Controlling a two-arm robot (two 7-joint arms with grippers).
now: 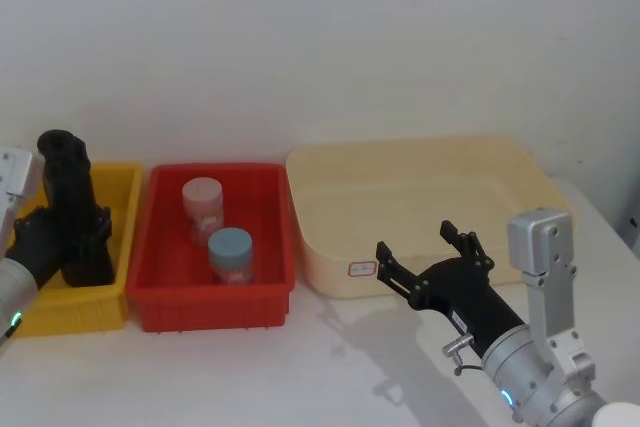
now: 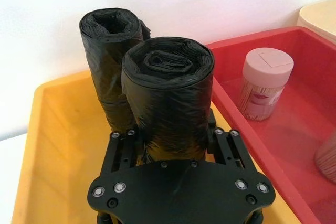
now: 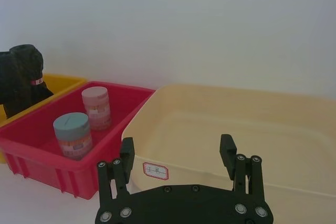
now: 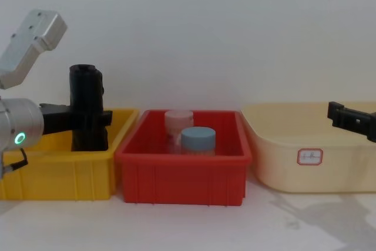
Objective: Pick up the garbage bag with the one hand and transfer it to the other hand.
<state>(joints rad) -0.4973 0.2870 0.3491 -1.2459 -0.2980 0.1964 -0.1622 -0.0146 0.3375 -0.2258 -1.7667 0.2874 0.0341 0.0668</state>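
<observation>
Two black rolls stand upright in the yellow bin (image 2: 52,145). The garbage bag (image 2: 168,87), the nearer, smooth roll, sits between the fingers of my left gripper (image 2: 173,135), which is closing on its lower part. Close behind it stands the other black roll (image 2: 107,40), which has a lumpy side. In the head view both rolls merge into one dark shape (image 1: 72,192), with the left gripper (image 1: 65,237) at its base. My right gripper (image 1: 430,252) hovers open and holds nothing in front of the cream tub (image 1: 520,162).
A red bin (image 1: 160,297) between the yellow bin and the cream tub holds a pink-lidded jar (image 1: 202,202) and a blue-lidded jar (image 1: 231,252). A white wall rises close behind the bins. Bare white table lies in front of them.
</observation>
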